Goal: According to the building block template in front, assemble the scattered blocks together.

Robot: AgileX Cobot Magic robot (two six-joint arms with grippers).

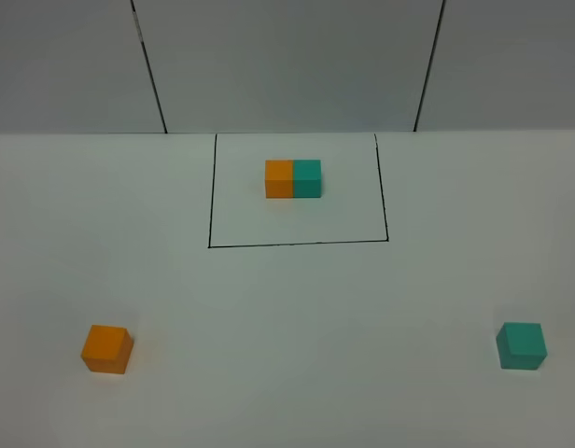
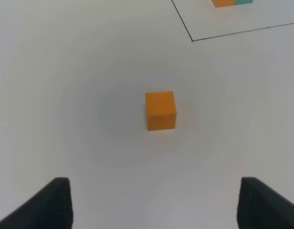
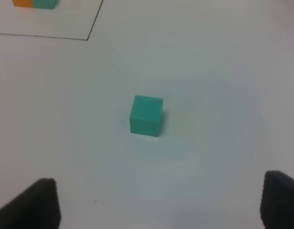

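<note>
Step in hand: approach, nothing grasped yet. Small matte orange cube (image 1: 106, 348) sits front left on white table (image 1: 297, 355); matching teal-green cube (image 1: 521, 345) front right, well apart. Orange-teal template bar (image 1: 293, 178) inside black drawn rectangle (image 1: 211, 201) at back. Left gripper (image 2: 156, 205) hovers above orange cube, fingers spread wide, empty. Right gripper (image 3: 159, 205) likewise over teal cube, released. Next: descend, straddle cubes, close, bring together orange left, teal right.
</note>
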